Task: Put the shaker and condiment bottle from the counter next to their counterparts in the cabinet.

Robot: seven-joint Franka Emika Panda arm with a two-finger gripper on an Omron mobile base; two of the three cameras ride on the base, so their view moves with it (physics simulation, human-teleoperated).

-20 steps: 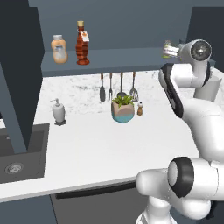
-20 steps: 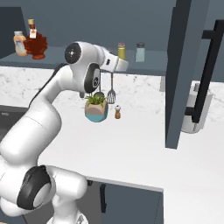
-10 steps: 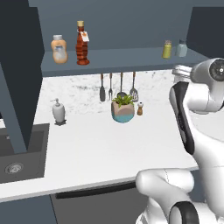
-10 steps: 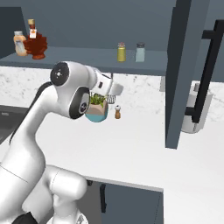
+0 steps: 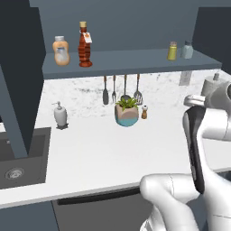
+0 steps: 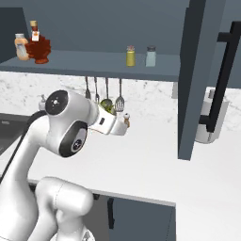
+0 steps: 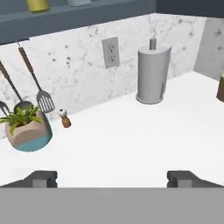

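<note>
arm: I see it folded low, elbow raised | gripper (image 7: 112,178): jaws spread wide, nothing between them | hand: level, pointing forward above the counter

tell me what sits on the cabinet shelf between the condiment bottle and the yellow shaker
A red-brown bottle. In the left base view it stands between the condiment bottle and the shaker; the right base view shows the same.

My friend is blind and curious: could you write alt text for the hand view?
Open gripper empty above a white counter. A grey paper towel holder stands by the marble wall; left are a potted plant, a small pepper mill and hanging utensils.
</note>
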